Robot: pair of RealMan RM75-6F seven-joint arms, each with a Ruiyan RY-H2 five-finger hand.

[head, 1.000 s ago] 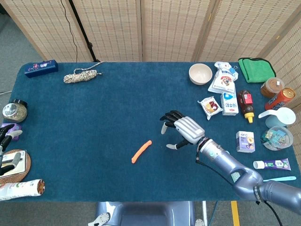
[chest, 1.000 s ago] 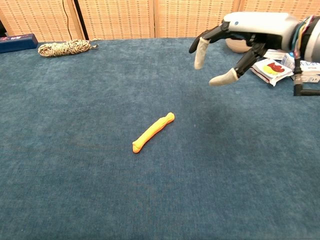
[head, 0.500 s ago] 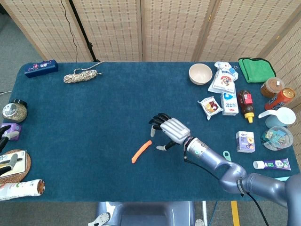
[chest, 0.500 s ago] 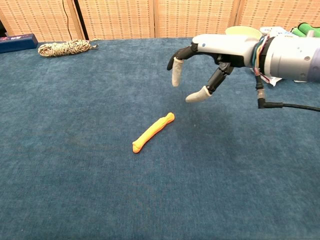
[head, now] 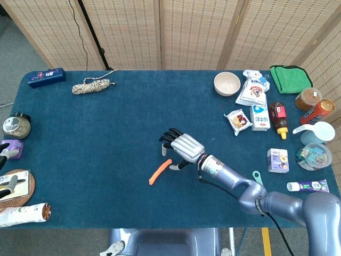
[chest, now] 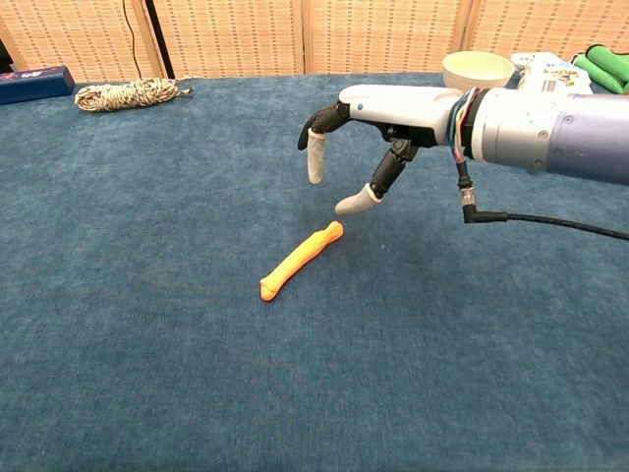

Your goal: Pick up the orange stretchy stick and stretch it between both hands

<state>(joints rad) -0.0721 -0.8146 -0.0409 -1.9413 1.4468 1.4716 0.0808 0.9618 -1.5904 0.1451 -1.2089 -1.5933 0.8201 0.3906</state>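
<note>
Since a second ago I've carried the right hand (chest: 359, 147) leftward until it hovers, fingers spread and holding nothing, just above the far end of the orange stretchy stick (chest: 301, 260), which lies flat on the blue table (head: 106, 138). Risk: fingertips nudge it away. Left hand (head: 6, 184) sits at the far left edge, state unclear; bowl (head: 227, 84) looks empty.

The right robot hand (chest: 369, 133) has a ribbed silver-grey back, black fingers and pale whitish fingertips (chest: 315, 164). Behind it sits a silver wrist ring with coloured wires, then a glossy blue-grey arm (head: 250, 193) in rounded segments. A black cable (chest: 550, 222) plugs in below the wrist and trails back along the arm.
</note>
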